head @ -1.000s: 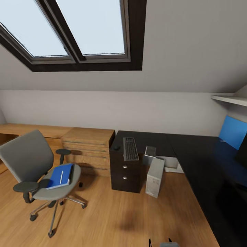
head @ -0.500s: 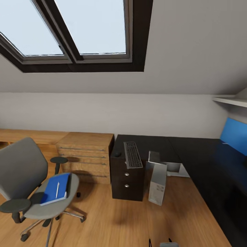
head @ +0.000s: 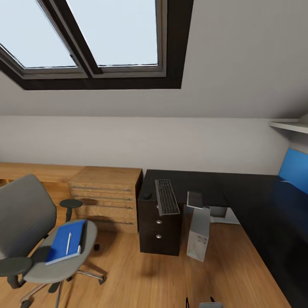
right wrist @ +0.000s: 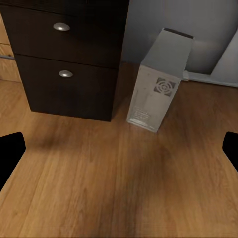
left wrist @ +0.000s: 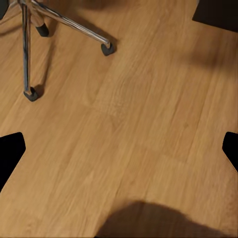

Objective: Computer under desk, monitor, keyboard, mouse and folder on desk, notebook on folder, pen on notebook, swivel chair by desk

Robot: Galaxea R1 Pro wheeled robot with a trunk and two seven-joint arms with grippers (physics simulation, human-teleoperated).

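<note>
Folder [head: 65, 247]: lying blue on the swivel chair [head: 30, 231] seat, pen [head: 68, 243] resting on top.
Keyboard [head: 166, 196]: overhanging the desk [head: 201, 182] front edge, mouse [head: 147, 195] just beside.
Computer [head: 198, 233]: standing on the floor [head: 141, 273] beside the drawers [right wrist: 69, 59].
Open room: bare floor stretching between chair and desk.
Left gripper [left wrist: 119, 148]: fingers spreading wide, holding nothing.
Right gripper [right wrist: 119, 148]: likewise spreading, holding nothing.

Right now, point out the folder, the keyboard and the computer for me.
folder [head: 60, 248]: head view, middle of its blue cover, on the chair seat.
keyboard [head: 166, 197]: head view, centre of the keys.
computer [right wrist: 157, 87]: right wrist view, on its front panel.
</note>
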